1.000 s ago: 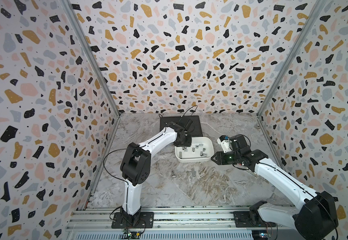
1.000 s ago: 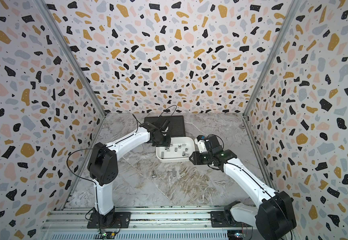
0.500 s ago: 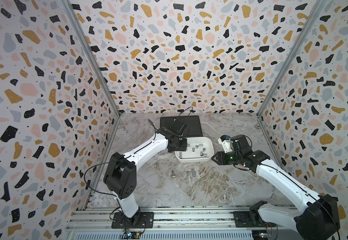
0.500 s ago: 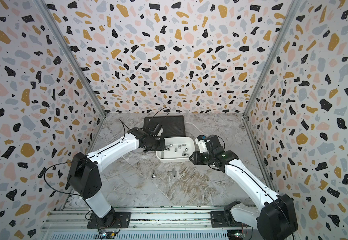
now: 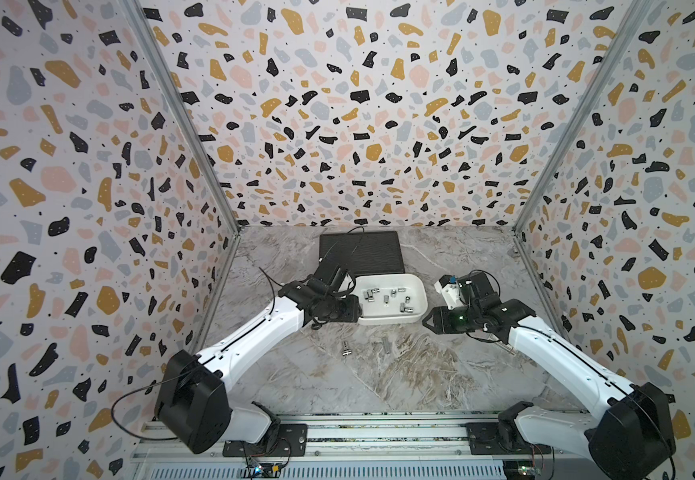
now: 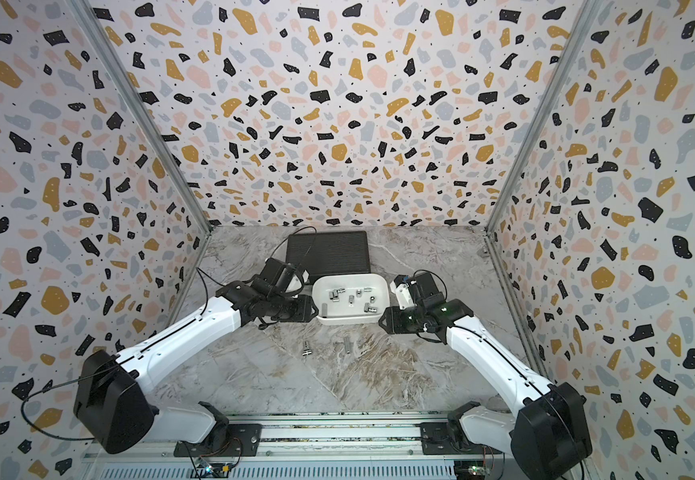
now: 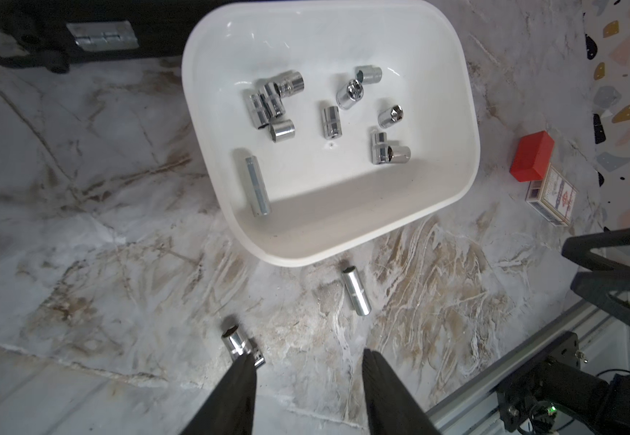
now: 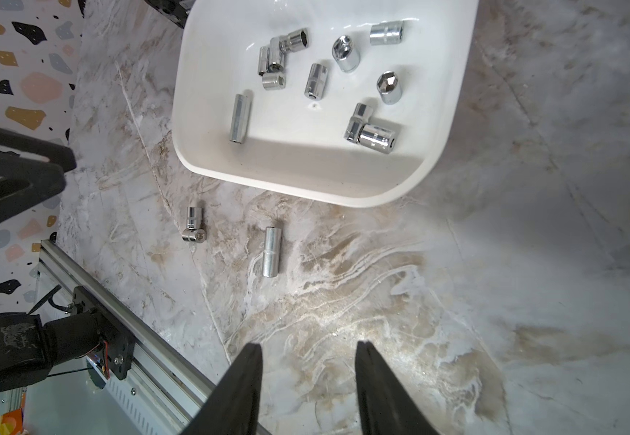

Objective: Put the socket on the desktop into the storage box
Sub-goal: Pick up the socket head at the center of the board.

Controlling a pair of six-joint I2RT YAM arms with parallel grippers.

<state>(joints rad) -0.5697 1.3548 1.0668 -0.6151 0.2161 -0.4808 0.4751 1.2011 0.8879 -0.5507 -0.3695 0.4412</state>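
**Layout.** The desktop point(image 5: 379, 386) carries the storage box point(image 5: 387, 320) near its middle. A black ribbed case point(image 5: 362, 251) lies just behind the box, toward the back wall.

**Sockets on the desktop.** Two sockets lie in front of the box, apart from each other and clear of its front wall:
- a long socket point(image 5: 386, 345), on its side;
- a jointed socket point(image 5: 346, 348) – two short pieces linked at an angle.

**Sockets in the box.** Several short sockets point(image 7: 332, 120) are scattered over the floor of the box. One thin long piece point(image 7: 256, 186) lies close to one wall.

**Left gripper** point(image 7: 305, 361). The jaws stand apart with nothing between them. In both top views it sits beside the left end of the box. In the left wrist view one fingertip point(image 7: 243, 373) overlaps the end of the jointed socket; whether they touch cannot be told.

**Right gripper** point(image 8: 307, 346). The jaws stand apart and hold nothing, with bare desktop showing between the fingers. In both top views it sits beside the right end of the box.

**Other items.** A red block point(image 7: 532, 156) and a matchbox point(image 7: 552, 199) lie side by side on the desktop near the box – seen in the left wrist view only.
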